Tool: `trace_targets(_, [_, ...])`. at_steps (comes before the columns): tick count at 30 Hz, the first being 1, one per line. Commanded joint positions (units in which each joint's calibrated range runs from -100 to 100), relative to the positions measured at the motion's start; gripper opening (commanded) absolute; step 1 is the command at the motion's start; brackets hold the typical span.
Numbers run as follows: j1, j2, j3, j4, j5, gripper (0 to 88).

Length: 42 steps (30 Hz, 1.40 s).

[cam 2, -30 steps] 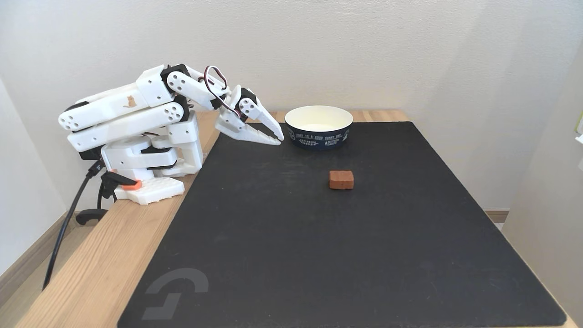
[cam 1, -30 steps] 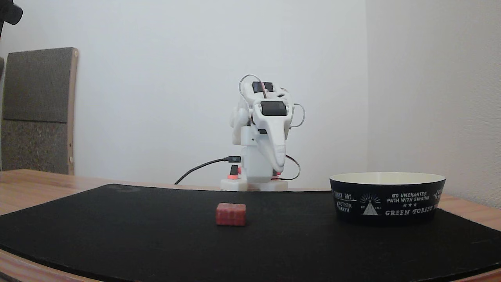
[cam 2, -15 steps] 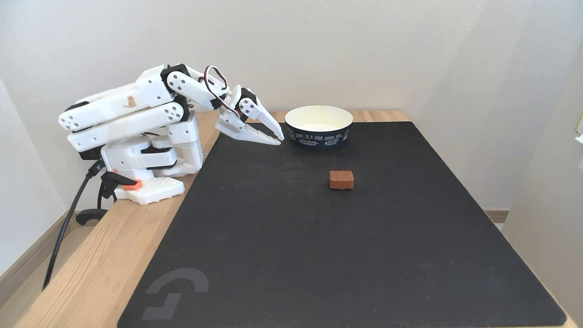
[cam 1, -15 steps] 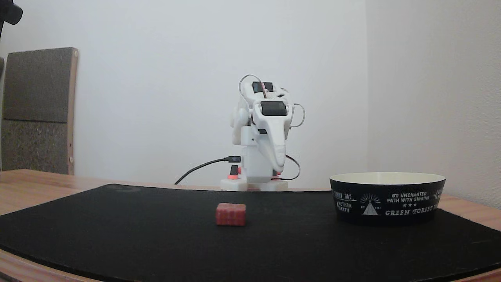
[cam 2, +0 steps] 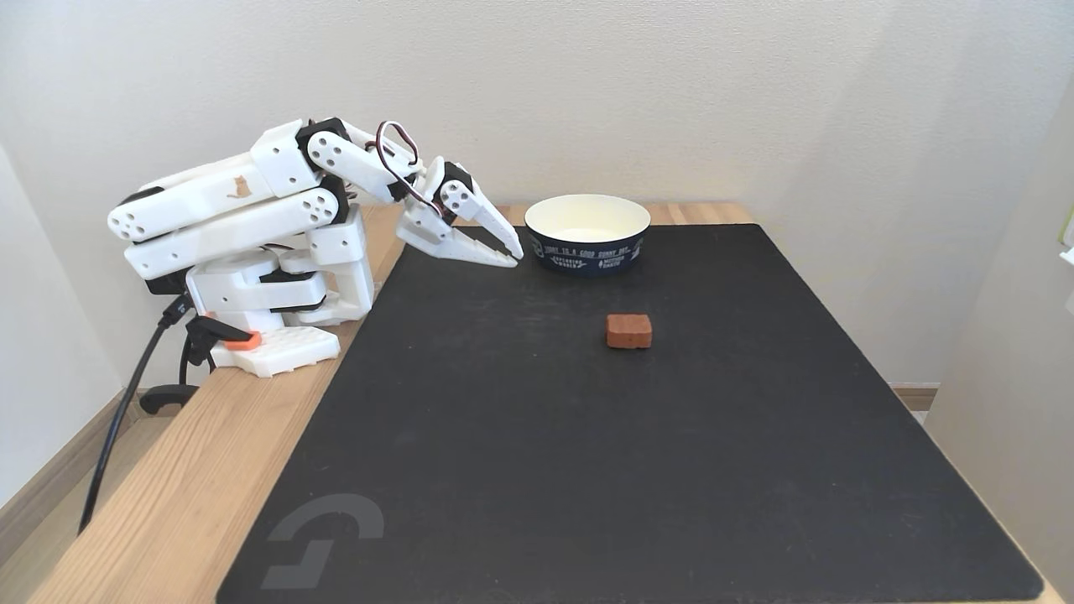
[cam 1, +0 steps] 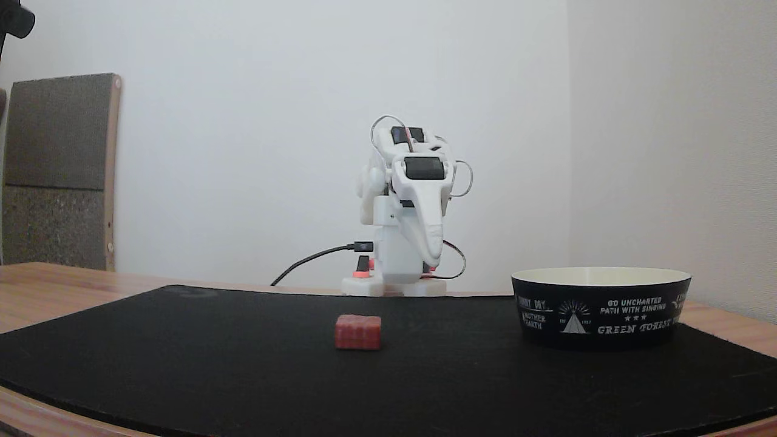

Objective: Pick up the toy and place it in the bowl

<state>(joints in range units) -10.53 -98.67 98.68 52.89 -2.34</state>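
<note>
The white arm [cam 2: 226, 210] sits folded low over its base, upper links stacked nearly level. From the raised elbow the wrist slopes down to the tool [cam 2: 513, 254], whose two tapered fingers lie pressed together, tips meeting and holding nothing. In a fixed view the tool [cam 1: 432, 262] points forward and down.

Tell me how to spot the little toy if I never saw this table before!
Find the big black mat covering the wooden table. Near its middle, in front of the black bowl with white writing, lies the toy. It is a small red block with brick-like grooves, much smaller than the bowl, sitting alone, apart from the white gripper.
</note>
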Motion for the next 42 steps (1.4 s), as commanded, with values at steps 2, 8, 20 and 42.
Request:
trace_targets(2, [0.03, -0.67, 0.87, 0.11, 0.25, 2.8])
trace_targets(8, [-0.14, -0.67, 0.87, -0.05, 0.25, 3.1])
trace_targets(20, [2.04, 2.67, 0.33, -4.54, 0.31, 30.7])
trace_targets(42, [14.84, 90.87, -94.13, 23.4, 0.36, 31.4])
